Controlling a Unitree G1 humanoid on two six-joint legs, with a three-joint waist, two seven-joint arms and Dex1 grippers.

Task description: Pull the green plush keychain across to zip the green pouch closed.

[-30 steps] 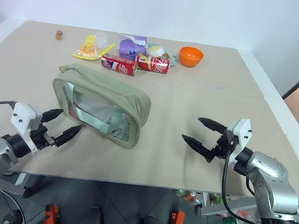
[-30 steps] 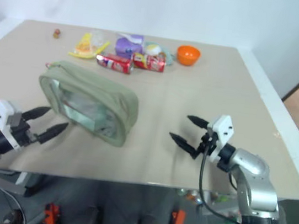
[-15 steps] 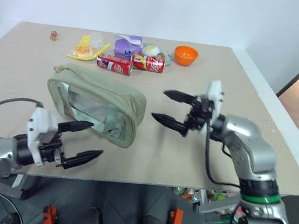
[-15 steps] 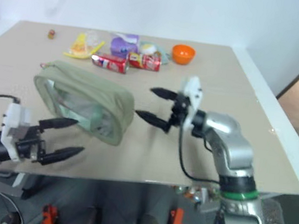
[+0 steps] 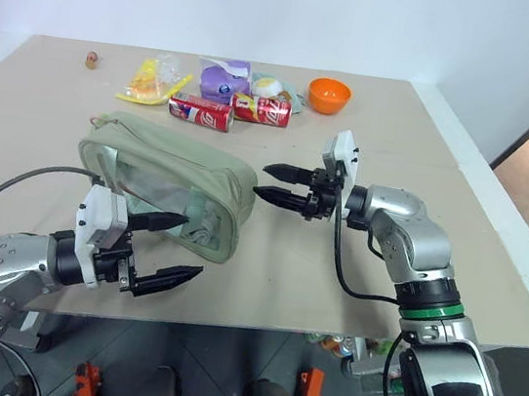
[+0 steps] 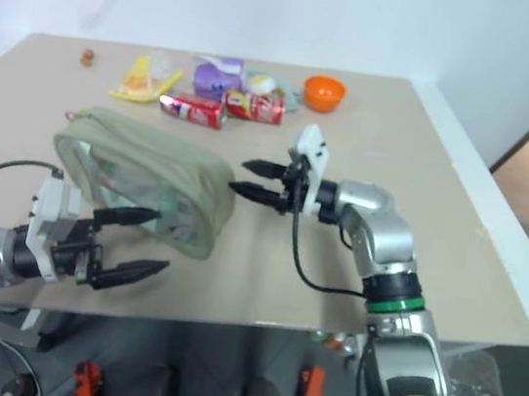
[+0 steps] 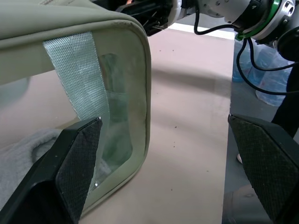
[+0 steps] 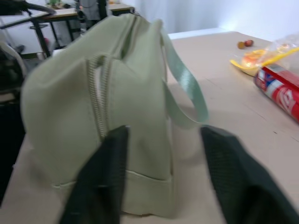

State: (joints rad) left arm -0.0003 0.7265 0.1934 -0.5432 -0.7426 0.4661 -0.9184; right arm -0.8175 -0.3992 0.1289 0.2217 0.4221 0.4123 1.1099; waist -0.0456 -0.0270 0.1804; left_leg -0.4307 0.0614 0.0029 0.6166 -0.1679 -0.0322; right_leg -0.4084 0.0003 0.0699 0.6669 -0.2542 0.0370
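Head views, pouch: you see the green pouch lying on its side on the counter, its clear window facing the robot, its strap handle draped over the front.
Head views, keychain: at the pouch's far left end a small loop sticks out; you cannot tell whether it is the green plush keychain.
Head views, left gripper: your left gripper sits at the counter's near edge, just in front of the pouch's near face; its fingers stand wide apart with nothing between them.
Head views, right gripper: your right gripper points toward the pouch's right end, just beside it, fingers narrowly parted and empty; contact with the fabric cannot be told.
Head views, far clutter: an orange bowl, two red cans, a purple packet and a yellow snack bag lie well behind the pouch.
Left wrist view: you look along wide-spread fingers at the pouch's corner, with its woven strap and clear window; the right arm shows beyond it.
Right wrist view: you face the pouch's end panel, the zipper line running up it to the left of the gap between the two dark fingers, which hold nothing; a strap loop hangs to one side.
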